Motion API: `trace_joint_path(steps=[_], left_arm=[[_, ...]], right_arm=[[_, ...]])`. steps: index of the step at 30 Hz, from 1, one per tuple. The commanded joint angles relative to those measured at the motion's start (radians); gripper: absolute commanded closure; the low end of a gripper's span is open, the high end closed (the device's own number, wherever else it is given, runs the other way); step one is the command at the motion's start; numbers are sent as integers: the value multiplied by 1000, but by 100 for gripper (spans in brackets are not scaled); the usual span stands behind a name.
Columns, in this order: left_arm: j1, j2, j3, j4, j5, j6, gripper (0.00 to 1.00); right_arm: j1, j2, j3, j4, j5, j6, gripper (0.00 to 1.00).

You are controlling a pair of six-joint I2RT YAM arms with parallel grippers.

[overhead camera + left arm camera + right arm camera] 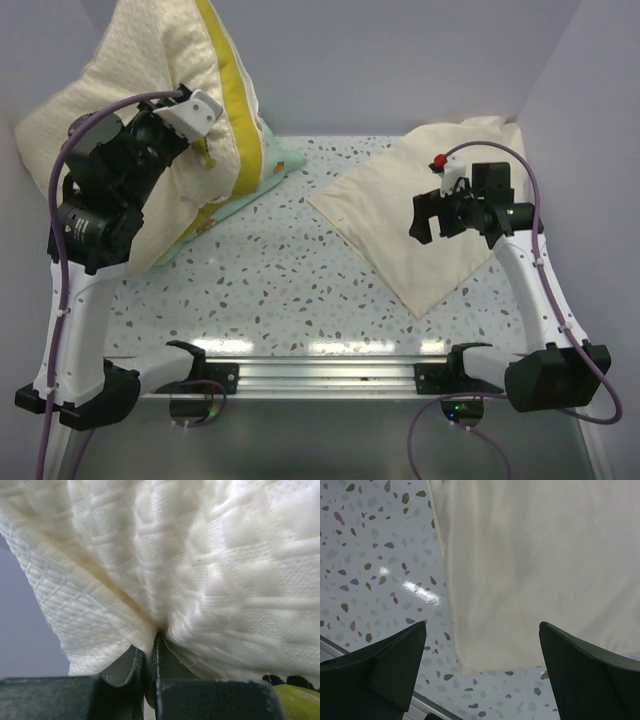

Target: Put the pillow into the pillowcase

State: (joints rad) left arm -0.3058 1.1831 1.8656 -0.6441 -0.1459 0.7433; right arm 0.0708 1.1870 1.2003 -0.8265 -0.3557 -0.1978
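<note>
The quilted cream pillow [150, 80] with its olive-yellow side edge is held up off the table at the back left, tilted on end. My left gripper [195, 110] is shut on a pinch of its fabric. In the left wrist view the pillow [200, 570] fills the frame and the gripper [152, 642] clamps a fold. The plain cream pillowcase [430, 220] lies flat at the right. My right gripper [432, 218] hovers over it, open and holding nothing. In the right wrist view the gripper [482, 630] stands wide above the pillowcase [530, 565] near its corner.
A mint-green printed pillow [272, 163] lies under and behind the lifted pillow. The speckled table [300, 270] stretches between the arms. A metal rail [320, 372] runs along the near edge. Grey walls close in at the back and sides.
</note>
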Motion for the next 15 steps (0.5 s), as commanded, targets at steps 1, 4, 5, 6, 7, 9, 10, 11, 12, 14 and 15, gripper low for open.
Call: trace_joint_path(steps=[1, 4, 5, 6, 7, 9, 10, 11, 12, 14, 15], left_arm=[[0, 7, -92, -144, 72, 74, 100], [0, -25, -308, -129, 141, -16, 100], [-1, -31, -441, -99, 167, -42, 100], [-1, -30, -506, -80, 184, -92, 100], [-1, -20, -570, -62, 219, -105, 100], [-1, 16, -745, 7, 249, -133, 100], [-1, 29, -794, 36, 303, -145, 100], [0, 41, -875, 84, 346, -140, 100], [0, 58, -910, 115, 380, -151, 100], [5, 76, -960, 164, 463, -154, 100], [8, 94, -968, 169, 501, -145, 100]], right_arm=[[-3, 19, 28, 18, -19, 11, 1], [-3, 20, 16, 13, -12, 6, 1], [-2, 19, 9, 18, -11, 5, 1], [-3, 17, -7, 24, -8, -3, 2], [-3, 17, -16, 32, -6, -8, 3], [0, 22, -36, 52, -26, -6, 14], [0, 25, -38, 55, -32, 0, 19], [4, 42, -38, 55, -45, 6, 24], [10, 49, -41, 59, -45, 17, 36], [38, 82, -50, 73, -48, 21, 46], [53, 92, -59, 79, -37, 24, 51]])
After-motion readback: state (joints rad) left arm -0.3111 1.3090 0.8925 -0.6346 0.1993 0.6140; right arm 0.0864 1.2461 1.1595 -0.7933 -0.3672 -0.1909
